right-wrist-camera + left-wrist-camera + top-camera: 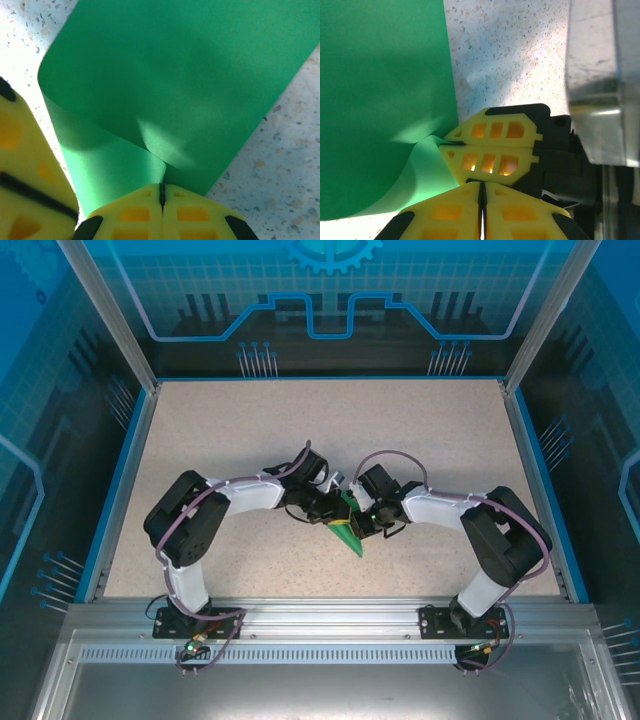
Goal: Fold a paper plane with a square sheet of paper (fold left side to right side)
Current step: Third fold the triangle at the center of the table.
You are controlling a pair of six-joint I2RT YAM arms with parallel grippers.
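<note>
Setting: I am watching both arms bending inward over the speckled counter (250,430), with their tips meeting near its middle.

Paper: The square sheet of paper (348,532) is sitting between the two tips, bright green and plain. From the right wrist camera I am seeing it curling over on itself. A darker upper layer is rolling round at the left into a paler layer beneath, in a soft bend rather than a sharp crease. Its far part is lying over the counter.

Right gripper: The right gripper (162,197) is pinching the sheet. Its yellow fingers are pressing together at the bottom of its own view, with the green edge running into the seam between them. The left wrist camera is showing the same fingers meeting on the paper's curled corner.

Left gripper: The left gripper (481,210) is holding its yellow fingers pressed together, leaving only a thin slit. It is sitting just beside the right gripper, at the paper's edge. The pale underside is reaching its fingers, but I cannot tell whether any paper is caught between them.
</note>
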